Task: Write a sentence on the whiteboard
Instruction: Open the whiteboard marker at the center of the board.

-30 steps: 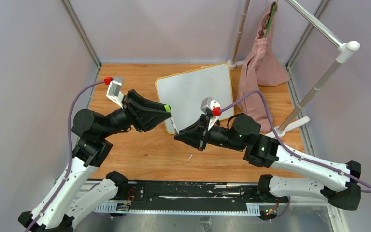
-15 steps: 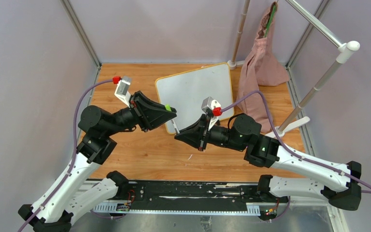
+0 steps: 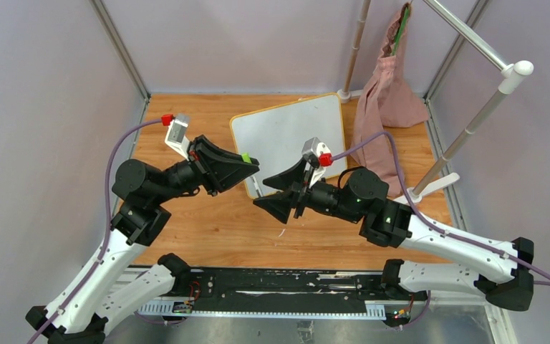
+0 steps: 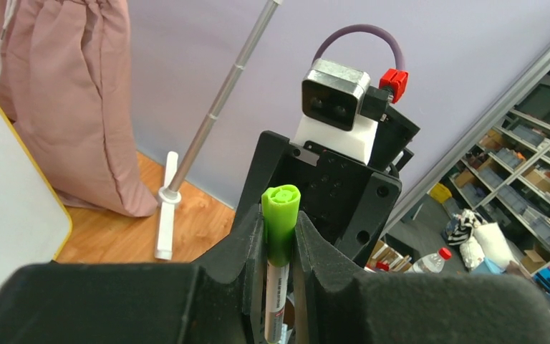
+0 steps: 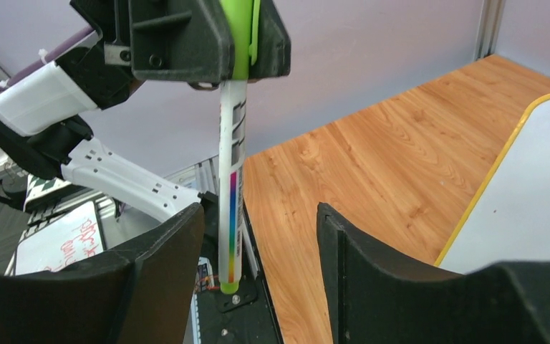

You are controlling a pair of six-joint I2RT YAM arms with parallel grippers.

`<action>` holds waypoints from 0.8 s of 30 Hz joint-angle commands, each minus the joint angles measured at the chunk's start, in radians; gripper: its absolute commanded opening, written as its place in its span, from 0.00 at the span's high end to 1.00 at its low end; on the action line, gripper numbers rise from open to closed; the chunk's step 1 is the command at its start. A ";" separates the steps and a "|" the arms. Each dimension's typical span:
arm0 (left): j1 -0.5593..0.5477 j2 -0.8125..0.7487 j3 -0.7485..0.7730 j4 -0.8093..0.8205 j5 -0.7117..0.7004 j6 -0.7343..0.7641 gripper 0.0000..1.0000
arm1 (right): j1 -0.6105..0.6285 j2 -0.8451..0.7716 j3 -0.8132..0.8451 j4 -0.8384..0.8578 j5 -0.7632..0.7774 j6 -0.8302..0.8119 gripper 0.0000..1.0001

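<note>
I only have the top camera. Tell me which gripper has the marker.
Observer: The left gripper is shut on the marker, gripping its green cap.
Operator: Now report the right gripper.
Observer: The right gripper is open. The marker's white barrel hangs between its fingers, with a gap on each side.
Operator: Check the cap.
Observer: It is seated on the barrel, not pulled off.

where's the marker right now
Top view, centre: the marker is clamped in the left gripper, hanging inside the open right gripper, by the whiteboard's near-left corner.
</note>
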 commanded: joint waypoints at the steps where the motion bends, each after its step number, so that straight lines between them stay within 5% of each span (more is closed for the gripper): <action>1: -0.009 -0.016 -0.007 0.026 -0.009 -0.008 1.00 | 0.007 0.032 0.058 0.087 0.046 0.018 0.37; 10: -0.009 -0.021 -0.025 0.027 -0.012 -0.011 1.00 | 0.007 0.102 0.118 0.142 0.065 0.029 0.40; 12: -0.009 -0.021 -0.026 0.026 -0.011 -0.012 1.00 | 0.006 0.116 0.133 0.128 0.066 0.027 0.49; 18: -0.009 -0.037 -0.027 0.026 -0.027 -0.005 1.00 | 0.005 0.112 0.105 0.104 0.058 0.030 1.00; 24: -0.009 -0.078 -0.031 0.029 -0.131 0.003 1.00 | 0.005 0.051 0.023 0.051 0.084 0.034 1.00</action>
